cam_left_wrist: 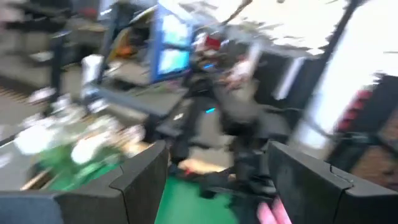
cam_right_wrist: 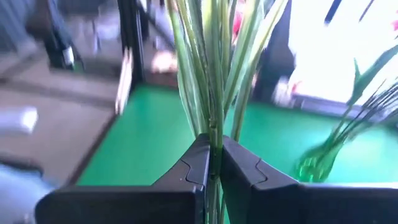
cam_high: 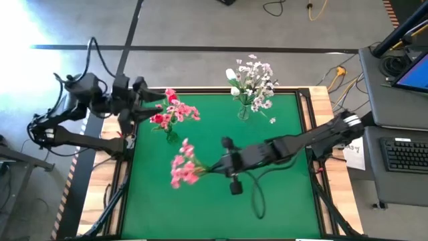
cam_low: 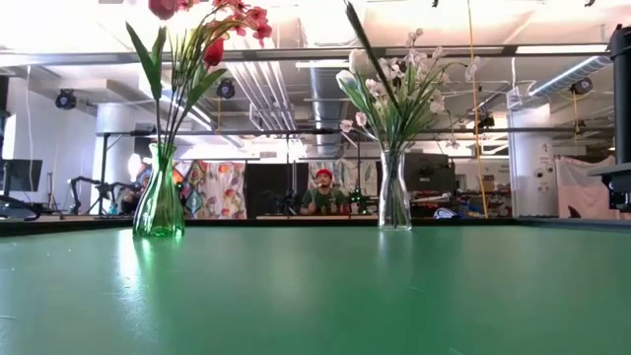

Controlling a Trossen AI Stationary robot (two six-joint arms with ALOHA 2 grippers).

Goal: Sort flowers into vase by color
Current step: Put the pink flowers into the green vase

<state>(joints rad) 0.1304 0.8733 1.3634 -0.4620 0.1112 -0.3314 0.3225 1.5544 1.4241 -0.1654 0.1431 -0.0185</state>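
Right gripper [cam_right_wrist: 213,163] pinches pink flower [cam_high: 184,166] stems | left gripper [cam_high: 148,100] moves, spread | keep stems upright, aim for green vase [cam_low: 159,202].

Bright overhead light washes out the ceiling; left wrist view is heavily motion-blurred, and background beyond the right gripper [cam_right_wrist: 213,163] is soft.
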